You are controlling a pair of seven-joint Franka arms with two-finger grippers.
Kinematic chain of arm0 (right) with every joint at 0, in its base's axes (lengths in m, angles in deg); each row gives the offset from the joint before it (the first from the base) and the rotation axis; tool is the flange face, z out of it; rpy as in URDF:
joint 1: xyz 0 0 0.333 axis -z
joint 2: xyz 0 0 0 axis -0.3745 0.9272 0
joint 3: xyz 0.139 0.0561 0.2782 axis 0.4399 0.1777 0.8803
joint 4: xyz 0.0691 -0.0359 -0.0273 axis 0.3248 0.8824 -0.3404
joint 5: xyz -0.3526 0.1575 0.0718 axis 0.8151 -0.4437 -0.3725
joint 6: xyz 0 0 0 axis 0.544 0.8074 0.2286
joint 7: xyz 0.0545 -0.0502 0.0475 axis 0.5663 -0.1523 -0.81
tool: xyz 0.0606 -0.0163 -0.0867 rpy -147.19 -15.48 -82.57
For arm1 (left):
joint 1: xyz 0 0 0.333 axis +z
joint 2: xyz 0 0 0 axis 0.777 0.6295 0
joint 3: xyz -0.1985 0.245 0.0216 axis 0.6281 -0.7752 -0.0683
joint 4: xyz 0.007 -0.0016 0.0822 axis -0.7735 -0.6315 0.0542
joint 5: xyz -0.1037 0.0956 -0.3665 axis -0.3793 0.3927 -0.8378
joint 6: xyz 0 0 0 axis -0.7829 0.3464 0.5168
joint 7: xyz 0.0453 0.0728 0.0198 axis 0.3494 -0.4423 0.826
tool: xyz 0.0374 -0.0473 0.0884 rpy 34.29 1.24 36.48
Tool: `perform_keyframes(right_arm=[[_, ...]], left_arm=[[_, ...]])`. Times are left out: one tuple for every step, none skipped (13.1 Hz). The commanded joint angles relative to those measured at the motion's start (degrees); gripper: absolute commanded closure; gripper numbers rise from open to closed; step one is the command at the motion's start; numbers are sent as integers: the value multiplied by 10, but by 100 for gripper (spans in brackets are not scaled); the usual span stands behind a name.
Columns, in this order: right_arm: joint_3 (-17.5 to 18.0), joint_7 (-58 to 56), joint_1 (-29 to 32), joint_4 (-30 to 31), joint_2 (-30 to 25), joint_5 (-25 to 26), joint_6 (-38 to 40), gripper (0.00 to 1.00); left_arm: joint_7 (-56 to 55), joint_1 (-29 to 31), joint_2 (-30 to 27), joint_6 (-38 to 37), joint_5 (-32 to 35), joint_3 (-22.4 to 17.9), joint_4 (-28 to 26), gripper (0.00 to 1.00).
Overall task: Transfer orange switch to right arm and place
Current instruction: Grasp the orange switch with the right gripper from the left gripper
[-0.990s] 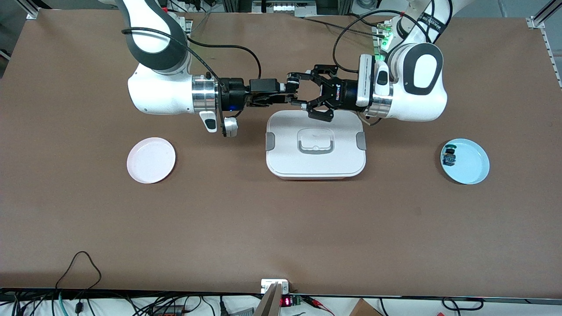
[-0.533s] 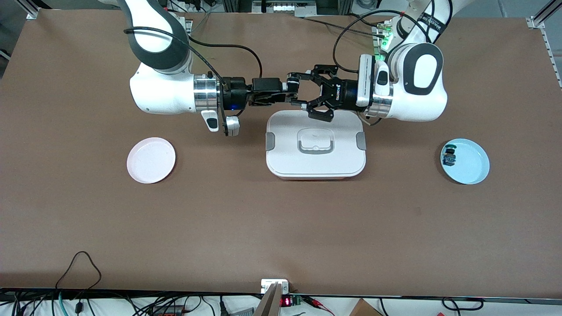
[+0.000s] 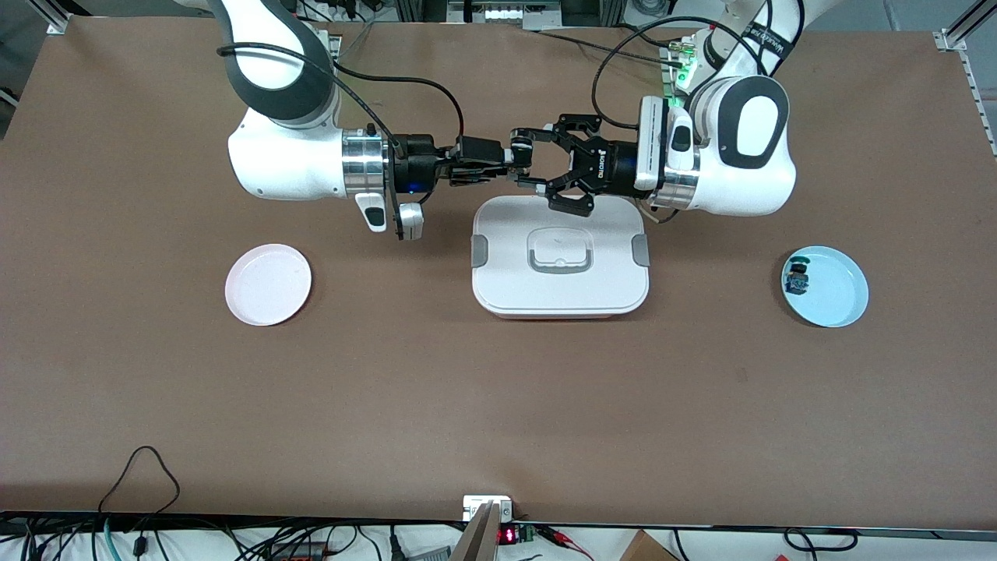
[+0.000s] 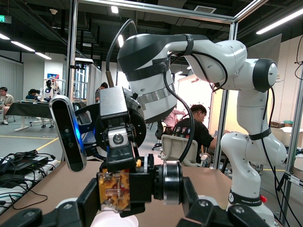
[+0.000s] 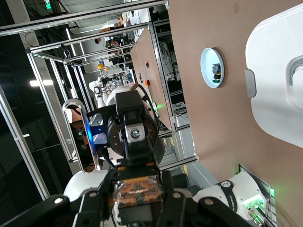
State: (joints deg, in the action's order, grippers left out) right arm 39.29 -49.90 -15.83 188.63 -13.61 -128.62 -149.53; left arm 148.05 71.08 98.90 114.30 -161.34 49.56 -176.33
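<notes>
The orange switch (image 3: 519, 161) hangs in the air over the edge of the white box that lies farthest from the front camera, gripped from both ends. My left gripper (image 3: 523, 163) is shut on it; in the left wrist view the switch (image 4: 114, 190) shows its orange face and round black end between the left gripper (image 4: 139, 201) fingers. My right gripper (image 3: 508, 160) is shut on the same switch (image 5: 137, 190), its fingers (image 5: 101, 201) pressed against the part's sides, with the right gripper (image 5: 137, 201) facing the left one.
A white lidded box (image 3: 506, 292) sits mid-table under the grippers. A pink plate (image 3: 268, 284) lies toward the right arm's end. A light blue plate (image 3: 837, 292) toward the left arm's end holds a small black part with blue detail (image 3: 797, 277).
The right gripper's fingers have closed from wide open onto the switch. The right arm edged slightly toward the left gripper. The left gripper stayed shut on the switch.
</notes>
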Motion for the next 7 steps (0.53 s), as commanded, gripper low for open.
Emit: perform_keyframes(right_arm=[[1,-2,-3,7,-16,-11,-6,85],[1,-3,-3,7,-16,-11,-6,85],[1,-3,-3,7,-16,-11,-6,86],[1,-3,-3,7,-16,-11,-5,86],[1,-5,-3,7,-16,-11,-5,87],[1,-9,-4,7,-16,-11,-5,89],[1,-10,-4,7,-16,-11,-6,91]], left_arm=[[5,5,-15,3,-14,4,-9,100],[6,5,-15,3,-14,4,-9,99],[6,5,-15,3,-14,3,-9,97],[5,6,-15,3,-14,3,-9,78],[5,7,-12,1,-14,3,-9,1],[5,11,-11,-4,-13,3,-9,0],[6,26,-3,-20,-11,1,-10,0]])
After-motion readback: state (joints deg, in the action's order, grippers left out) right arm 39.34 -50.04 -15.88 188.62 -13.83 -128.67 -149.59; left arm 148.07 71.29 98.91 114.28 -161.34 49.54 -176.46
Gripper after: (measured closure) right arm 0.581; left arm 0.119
